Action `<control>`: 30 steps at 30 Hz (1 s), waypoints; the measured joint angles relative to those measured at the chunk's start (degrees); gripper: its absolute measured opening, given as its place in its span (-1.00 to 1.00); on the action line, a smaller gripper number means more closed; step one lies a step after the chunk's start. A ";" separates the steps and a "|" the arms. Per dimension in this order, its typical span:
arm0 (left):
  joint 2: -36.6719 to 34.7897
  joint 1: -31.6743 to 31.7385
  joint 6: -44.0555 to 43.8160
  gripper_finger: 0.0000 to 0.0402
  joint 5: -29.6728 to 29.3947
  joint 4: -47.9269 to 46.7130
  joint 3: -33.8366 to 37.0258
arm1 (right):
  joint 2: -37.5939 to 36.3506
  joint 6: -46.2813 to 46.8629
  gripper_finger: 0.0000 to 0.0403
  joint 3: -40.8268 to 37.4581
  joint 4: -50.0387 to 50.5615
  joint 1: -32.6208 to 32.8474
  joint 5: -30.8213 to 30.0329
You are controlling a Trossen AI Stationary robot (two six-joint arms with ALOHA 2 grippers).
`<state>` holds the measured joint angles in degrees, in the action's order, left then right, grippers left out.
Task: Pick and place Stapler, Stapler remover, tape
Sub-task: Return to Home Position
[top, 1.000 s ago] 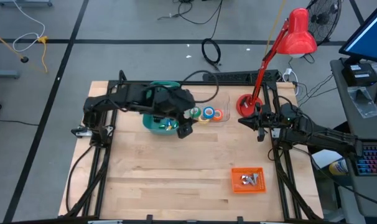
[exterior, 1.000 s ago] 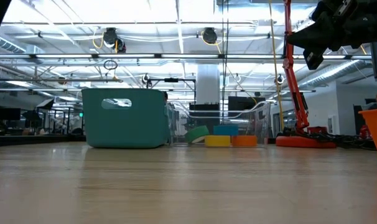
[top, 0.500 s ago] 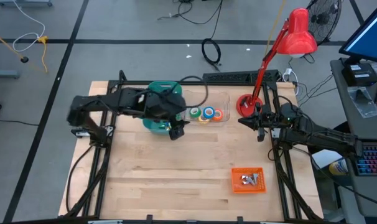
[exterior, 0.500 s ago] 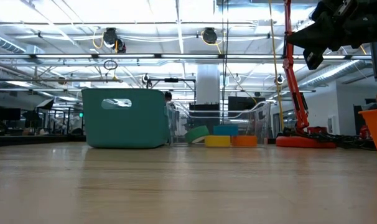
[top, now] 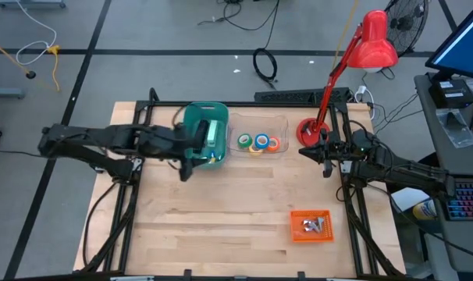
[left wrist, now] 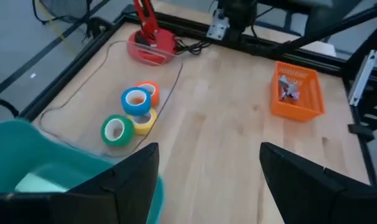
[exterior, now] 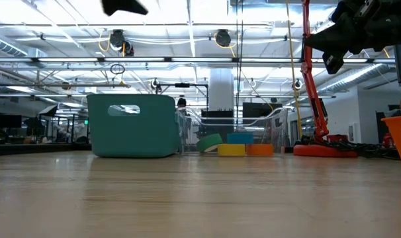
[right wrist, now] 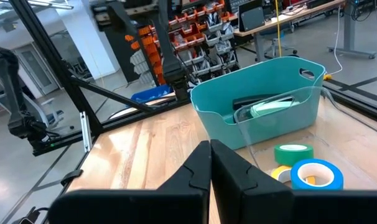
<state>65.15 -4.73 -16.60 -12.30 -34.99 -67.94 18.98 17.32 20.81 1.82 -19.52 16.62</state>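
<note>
Pale wood of the desk (top: 221, 211) fills the middle of the high view, with a red lamp (top: 309, 131) at its far edge. We find the tape (top: 260, 143) already inside the clear bin (top: 282, 123): the green roll (left wrist: 117, 129), blue roll (left wrist: 136, 99), yellow roll (left wrist: 145, 121) and orange-red roll (left wrist: 150, 90) lie flat and bunched together. Just beside it stands the teal bin (top: 205, 106), holding what looks like a mint stapler (right wrist: 272, 107), though we see only part of it. The left arm (top: 112, 140) stretches across the desk, and its jaws hang partly open and empty over the teal bin. The right arm (top: 377, 164) waits at the desk's right edge, its jaws closed on nothing. We judge the rolls light, stiff and smooth-sided; pinching one wall of a ring, with one finger through the core, should hold it best.
</note>
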 joint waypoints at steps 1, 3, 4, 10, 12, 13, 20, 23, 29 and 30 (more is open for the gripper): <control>-1.99 0.29 0.00 0.41 0.31 0.20 1.73 | 0.00 0.00 -1.00 0.00 0.07 0.01 0.02; -6.28 0.79 -0.01 0.41 0.32 0.84 5.28 | 0.00 0.06 -1.00 0.01 0.03 0.02 0.00; -8.59 1.02 0.04 0.41 0.27 1.97 6.99 | 0.00 0.21 -1.00 0.01 0.03 0.01 0.02; -22.73 2.25 2.24 0.41 2.86 5.13 17.80 | -0.02 0.22 -1.00 0.03 -0.32 0.01 0.01; -27.37 2.32 2.69 0.41 3.74 5.19 20.87 | -0.02 0.20 -1.00 0.03 -0.32 0.00 0.04; -29.41 2.32 2.67 0.41 3.76 5.22 22.33 | -0.02 0.22 -1.00 0.03 -0.32 -0.01 0.04; -43.45 2.32 2.99 0.41 3.49 3.83 30.44 | -0.02 2.44 -1.00 0.03 -0.30 -0.01 0.06; -49.04 2.32 2.54 0.41 3.32 3.01 33.26 | -0.02 2.54 -1.00 0.03 -0.30 -0.01 0.04; -59.07 2.32 1.16 0.41 3.33 1.39 37.98 | -0.02 1.24 -1.00 -0.29 -0.51 0.01 0.04; -60.45 2.32 0.93 0.41 3.37 0.27 38.65 | -0.02 1.77 -1.00 -0.65 -0.79 0.02 0.04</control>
<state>4.70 -2.42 -15.67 -8.93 -34.71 -29.29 18.96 19.09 20.16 1.03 -19.51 16.67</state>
